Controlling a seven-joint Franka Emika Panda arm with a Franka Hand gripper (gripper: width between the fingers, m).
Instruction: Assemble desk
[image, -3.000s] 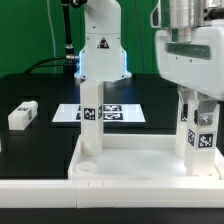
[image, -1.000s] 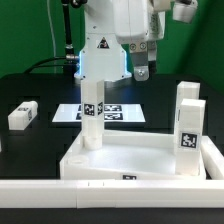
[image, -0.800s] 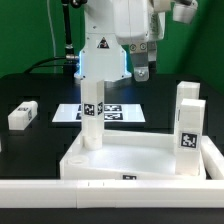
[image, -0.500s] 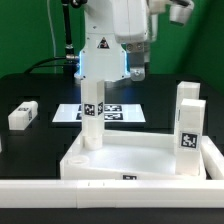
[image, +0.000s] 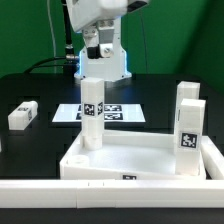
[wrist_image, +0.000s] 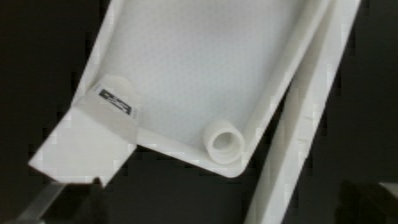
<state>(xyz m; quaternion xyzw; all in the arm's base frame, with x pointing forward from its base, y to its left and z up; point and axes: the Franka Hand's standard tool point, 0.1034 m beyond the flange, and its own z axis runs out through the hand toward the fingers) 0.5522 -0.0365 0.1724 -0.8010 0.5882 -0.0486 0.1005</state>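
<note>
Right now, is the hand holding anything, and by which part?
Nothing is held, it seems: the hand hangs above the upright leg, not touching it.

Desk top (image: 150, 160) fills the lower frame. A corner leg (image: 92, 112) stands in its far-left corner; a front leg (image: 187, 140) and a rear leg (image: 188, 93) stand at its right side. The marker board (image: 120, 113) lies behind at centre, and a loose leg (image: 22, 115) lies mid-left.

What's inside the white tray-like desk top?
Upright white block legs: one on the exterior view's left, two on its right. One empty round socket. Near rim hides the front floor.
</note>
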